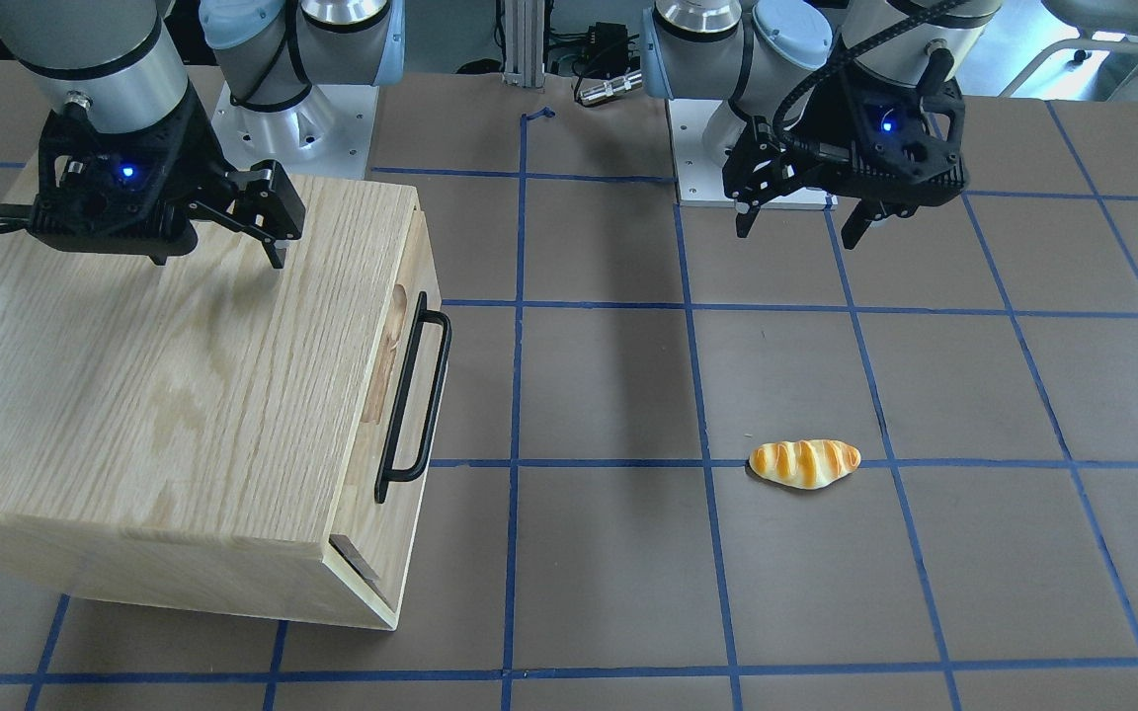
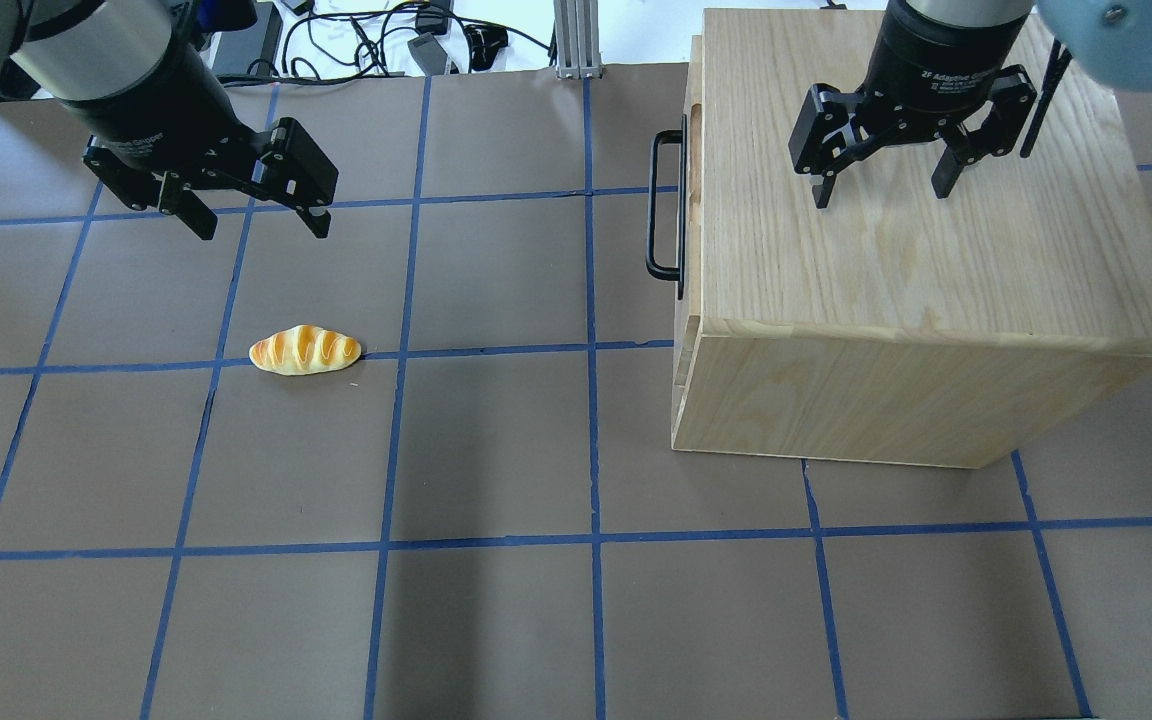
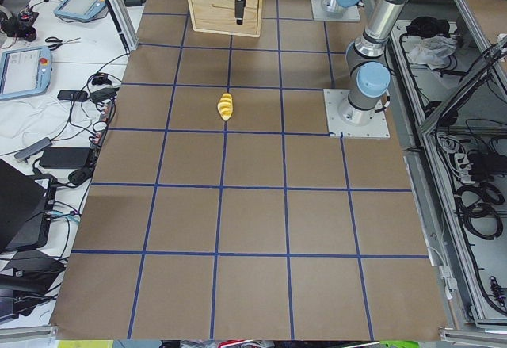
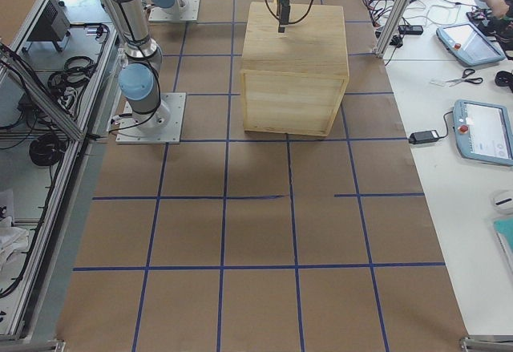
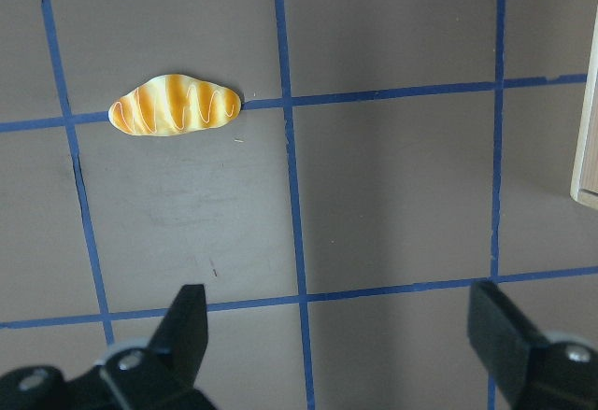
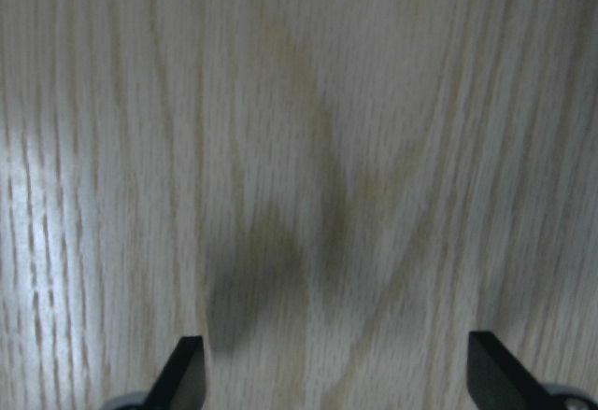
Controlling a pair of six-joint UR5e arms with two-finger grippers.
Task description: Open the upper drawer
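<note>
The upper drawer [image 1: 409, 296] is light oak with a black bar handle [image 1: 415, 396] and an oval slot. Its front lies close against the wooden cabinet [image 1: 164, 395]. In the overhead view the handle [image 2: 664, 206] faces the table's middle. My right gripper [image 2: 881, 195] is open and empty. It hovers over the cabinet top [image 6: 308, 148], behind the drawer front and apart from the handle; it also shows in the front view [image 1: 218, 259]. My left gripper [image 2: 264, 230] is open and empty above the table; it also shows in the front view [image 1: 796, 237].
A toy bread roll [image 2: 304, 351] lies on the brown table on my left side, below the left gripper, and shows in the left wrist view [image 5: 175, 106]. Blue tape lines grid the table. The cabinet's edge [image 5: 589, 130] is at that view's right.
</note>
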